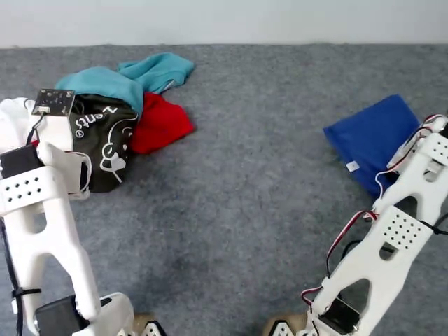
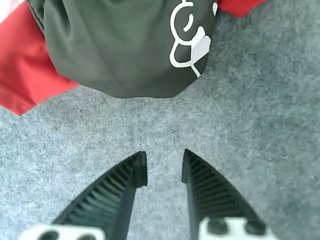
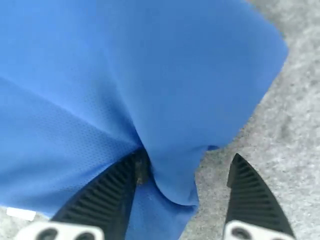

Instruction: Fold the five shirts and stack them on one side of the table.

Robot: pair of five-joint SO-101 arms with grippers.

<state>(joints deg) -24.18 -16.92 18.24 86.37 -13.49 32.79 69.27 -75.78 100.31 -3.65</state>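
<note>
A heap of shirts lies at the table's back left: a teal shirt (image 1: 140,73), a red shirt (image 1: 161,122), a dark shirt with white print (image 1: 105,136) and a white shirt (image 1: 14,119). My left arm (image 1: 42,189) stands over the heap's near edge. The left gripper (image 2: 162,170) is open above bare carpet, just short of the dark shirt's (image 2: 125,45) hem, with red cloth (image 2: 30,70) beside it. A folded blue shirt (image 1: 374,136) lies at the right. My right gripper (image 3: 189,160) is open, with the edge of the blue shirt (image 3: 150,65) between its fingers.
The grey carpet-like tabletop (image 1: 266,196) stretches between the two arms. A small white tag (image 1: 353,166) sticks out at the blue shirt's near edge. The right arm (image 1: 402,231) leans in from the front right, with red and black wires along it.
</note>
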